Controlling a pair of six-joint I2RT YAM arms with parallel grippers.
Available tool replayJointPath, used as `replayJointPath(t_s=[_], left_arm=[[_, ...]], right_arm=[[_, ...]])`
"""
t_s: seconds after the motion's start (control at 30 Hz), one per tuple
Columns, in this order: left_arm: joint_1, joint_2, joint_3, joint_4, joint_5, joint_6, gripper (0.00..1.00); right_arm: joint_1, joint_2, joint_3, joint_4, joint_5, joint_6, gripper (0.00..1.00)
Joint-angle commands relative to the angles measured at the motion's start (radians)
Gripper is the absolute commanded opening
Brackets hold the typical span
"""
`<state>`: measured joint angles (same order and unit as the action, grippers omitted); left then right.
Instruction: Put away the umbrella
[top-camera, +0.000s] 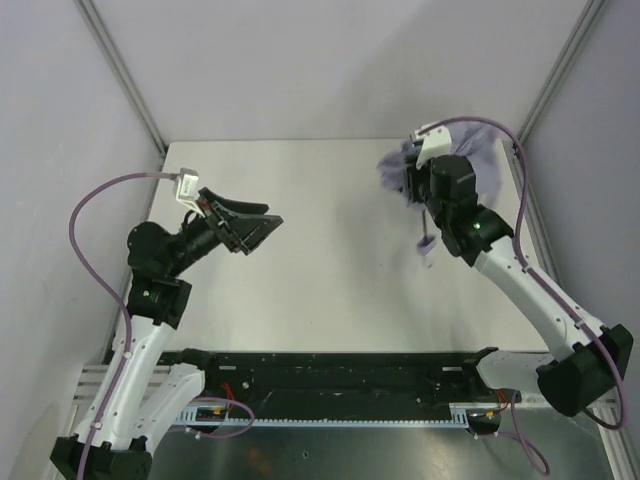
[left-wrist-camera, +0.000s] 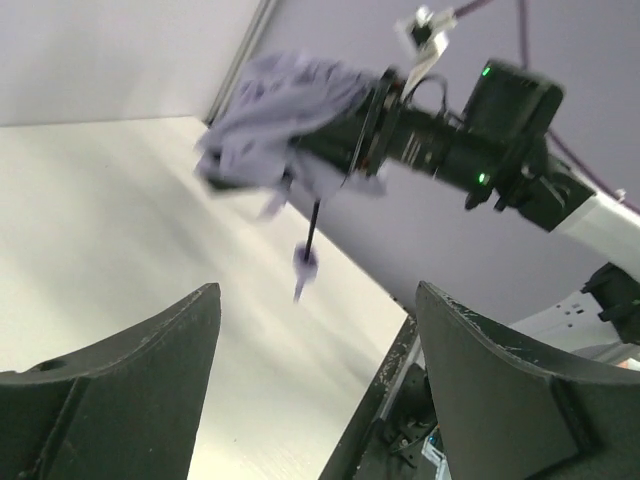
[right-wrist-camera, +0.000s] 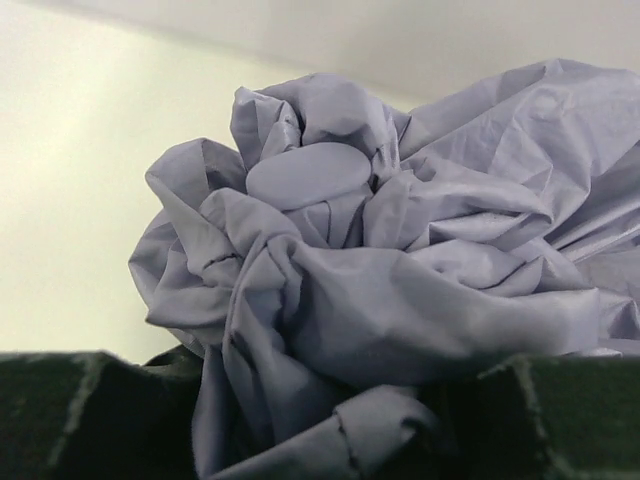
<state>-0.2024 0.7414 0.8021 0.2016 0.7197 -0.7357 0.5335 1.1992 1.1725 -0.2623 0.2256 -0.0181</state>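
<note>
The umbrella's pale lavender-grey canopy is bunched up at the far right of the table, held off the surface. Its thin black shaft hangs down with the small pale handle at the end. My right gripper is shut on the crumpled canopy, which fills the right wrist view between the dark fingers. In the left wrist view the canopy, shaft and handle show in the air. My left gripper is open and empty at the left, pointing toward the umbrella, far from it.
The white table is walled by pale panels with metal corner posts. A black rail runs along the near edge between the arm bases. The right arm crosses the left wrist view.
</note>
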Motion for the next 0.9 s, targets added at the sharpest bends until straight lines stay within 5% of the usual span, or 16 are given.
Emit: replayJointPath(t_s=[0.0,0.13,0.23,0.53,0.87], left_arm=[[0.005,-0.054,-0.042,-0.139,-0.056,0.082,0.82],[0.003,-0.116,-0.099,-0.167,-0.089,0.053,0.82],[0.003,-0.179,-0.135,-0.184,-0.113,0.024,0.82],[0.004,-0.343,-0.134,-0.28,-0.21,0.026,0.85],[0.004,-0.404,-0.16,-0.423,-0.405,-0.065,0.85]], right_arm=[[0.005,0.107,0.13,0.299,0.504,-0.5,0.0],[0.069,0.332,0.135,0.627,0.633,-0.883,0.0],[0.124,0.472,0.133,0.664,0.631,-0.959,0.0],[0.401,0.711,0.056,0.322,0.455,-0.743,0.0],[0.533,0.827,0.005,-0.158,-0.109,-0.455,0.0]])
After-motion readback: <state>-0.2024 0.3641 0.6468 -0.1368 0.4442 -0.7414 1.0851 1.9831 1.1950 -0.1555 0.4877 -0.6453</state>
